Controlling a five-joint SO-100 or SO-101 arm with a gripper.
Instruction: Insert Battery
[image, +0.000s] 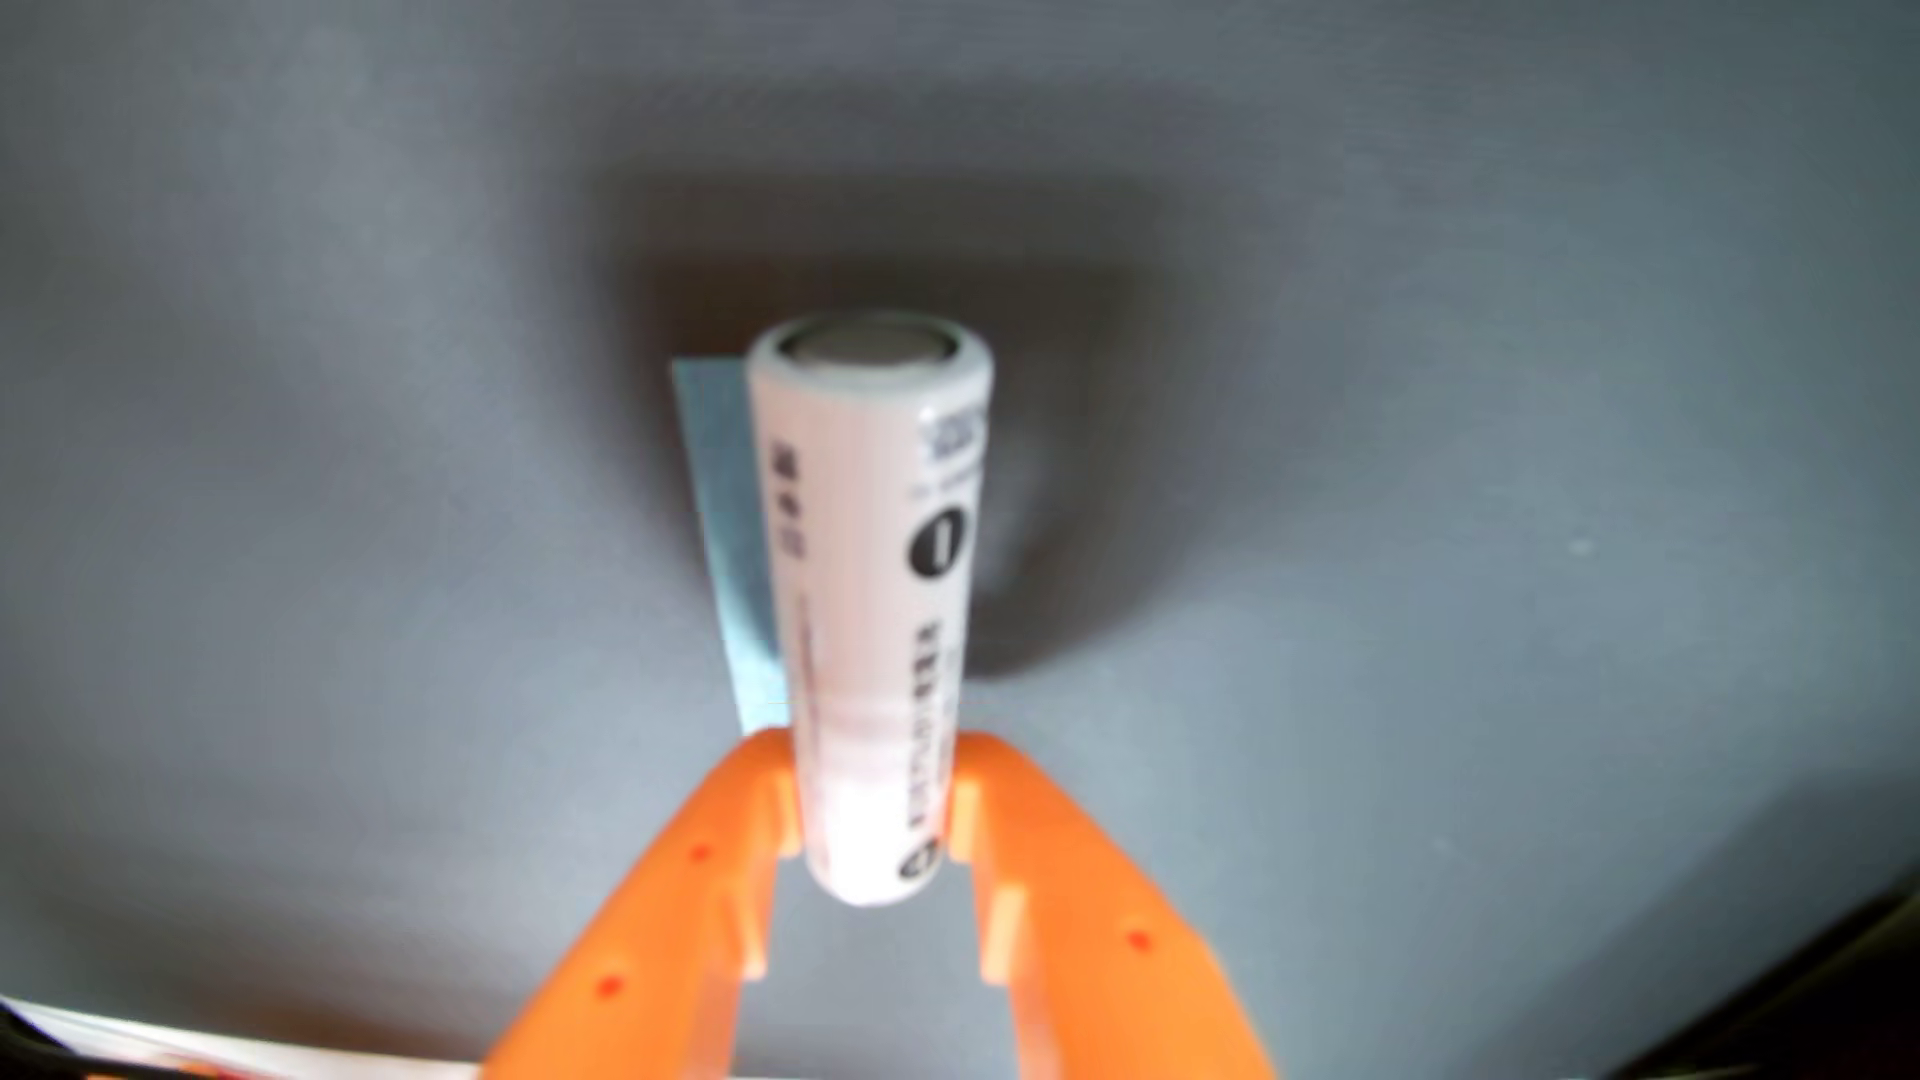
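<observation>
A white cylindrical battery with black print fills the middle of the wrist view, its flat metal end tilted up toward the camera. My orange gripper comes in from the bottom edge and is shut on the battery's other end, one finger on each side. Behind the battery's left side shows a pale blue strip on the grey surface; what it is cannot be told. No battery holder or slot shows in this view.
A grey mat covers nearly the whole view, with a dark shadow around the battery. A white edge shows at the bottom left corner and a dark object at the bottom right corner.
</observation>
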